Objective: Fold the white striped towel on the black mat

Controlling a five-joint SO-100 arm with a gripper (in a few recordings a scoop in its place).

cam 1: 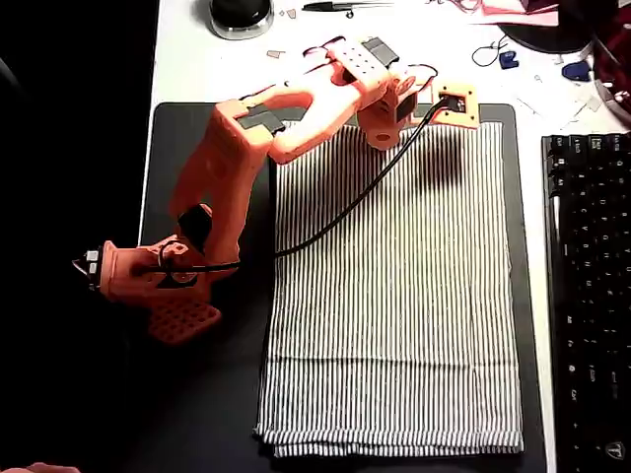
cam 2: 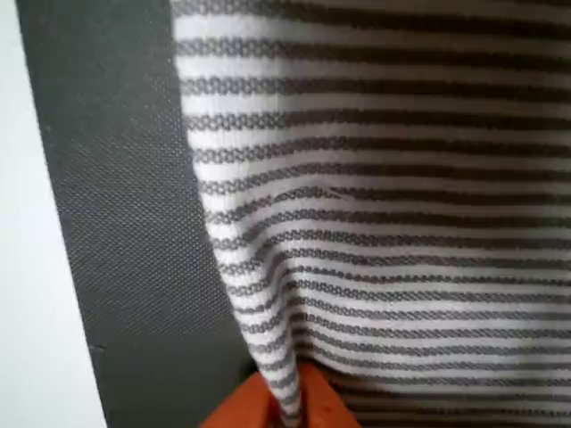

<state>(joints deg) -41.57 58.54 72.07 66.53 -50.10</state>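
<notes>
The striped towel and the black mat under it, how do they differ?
The white striped towel is pale with fine dark lines; the black mat is plain and dark. The towel is smaller and lies on the mat, which shows around it. The wrist view shows the towel's edge puckered between the orange gripper fingers, while the mat lies flat. Both are rectangular.

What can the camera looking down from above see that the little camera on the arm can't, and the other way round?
The overhead view alone takes in the whole orange arm, the towel's full outline, the black keyboard at the right and clutter on the white table at the top. The wrist view alone shows the close-up: the towel's edge is pinched and drawn into a ridge between the orange fingertips of the end effector, with the weave clear. Both show the white striped towel lying on the black mat.
</notes>
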